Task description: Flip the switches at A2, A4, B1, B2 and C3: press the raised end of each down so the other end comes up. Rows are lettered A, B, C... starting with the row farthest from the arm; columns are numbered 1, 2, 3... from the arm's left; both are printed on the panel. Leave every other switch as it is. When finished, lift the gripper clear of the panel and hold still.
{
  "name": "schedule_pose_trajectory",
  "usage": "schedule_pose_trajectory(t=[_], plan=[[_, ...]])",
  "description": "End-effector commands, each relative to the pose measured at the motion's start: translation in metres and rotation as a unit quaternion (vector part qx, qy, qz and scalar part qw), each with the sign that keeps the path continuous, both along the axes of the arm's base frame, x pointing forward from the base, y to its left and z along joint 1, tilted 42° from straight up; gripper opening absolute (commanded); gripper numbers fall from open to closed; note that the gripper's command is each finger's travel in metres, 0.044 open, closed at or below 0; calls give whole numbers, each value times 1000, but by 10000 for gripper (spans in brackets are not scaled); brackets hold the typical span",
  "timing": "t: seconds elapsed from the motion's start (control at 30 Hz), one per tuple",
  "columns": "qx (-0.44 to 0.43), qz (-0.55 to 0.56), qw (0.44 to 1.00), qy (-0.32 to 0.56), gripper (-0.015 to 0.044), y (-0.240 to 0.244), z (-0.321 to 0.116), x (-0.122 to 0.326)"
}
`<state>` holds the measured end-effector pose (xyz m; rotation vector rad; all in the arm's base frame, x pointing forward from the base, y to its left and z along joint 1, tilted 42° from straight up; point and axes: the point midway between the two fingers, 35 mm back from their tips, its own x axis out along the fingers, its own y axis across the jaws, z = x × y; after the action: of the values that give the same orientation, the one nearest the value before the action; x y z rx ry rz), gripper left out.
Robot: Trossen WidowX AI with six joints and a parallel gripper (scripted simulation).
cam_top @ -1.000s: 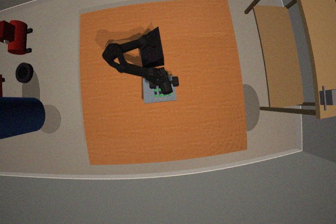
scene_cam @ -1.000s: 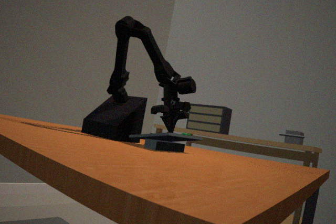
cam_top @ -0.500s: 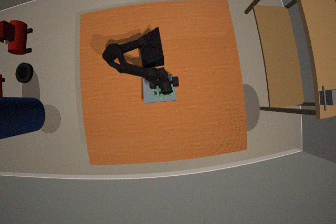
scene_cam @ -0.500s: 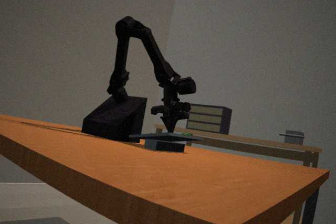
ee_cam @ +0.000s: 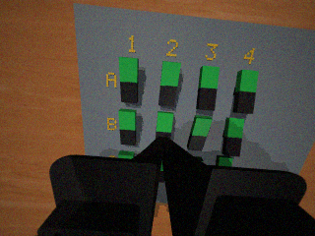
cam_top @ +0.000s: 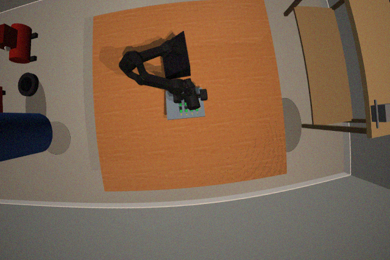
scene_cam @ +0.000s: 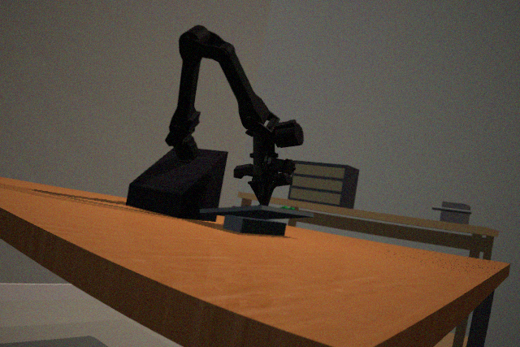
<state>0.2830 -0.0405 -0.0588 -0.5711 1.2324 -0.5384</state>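
Grey and flat, the panel (ee_cam: 94, 59) sits on a small block on the orange bench (cam_top: 220, 144), just in front of the arm's base, so every switch lies within a short downward reach. The tool (ee_cam: 160, 144) is clenched on nothing — its fingers pressed together into one narrow black point, which suits poking a single rocker without brushing its neighbours. That point rests at the near, dark end of switch B2 (ee_cam: 164, 123), second column in the panel's middle row, with the wrist nearly vertical above it. Judging by this, B2 is the step in hand. Row C is mostly hidden beneath the tool — its switch states cannot be read.
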Motion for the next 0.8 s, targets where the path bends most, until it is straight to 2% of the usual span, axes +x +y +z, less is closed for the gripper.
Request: schedule_pose_trajectory(t=[0.0,0.23,0.47,0.77], plan=[[0,0,1000,1,0,-1,-1,0],[0,0,1000,0,0,1,1,0],[3,-9,1000,11,0,43,46,-13],[2,-9,1000,12,0,16,62,-36]])
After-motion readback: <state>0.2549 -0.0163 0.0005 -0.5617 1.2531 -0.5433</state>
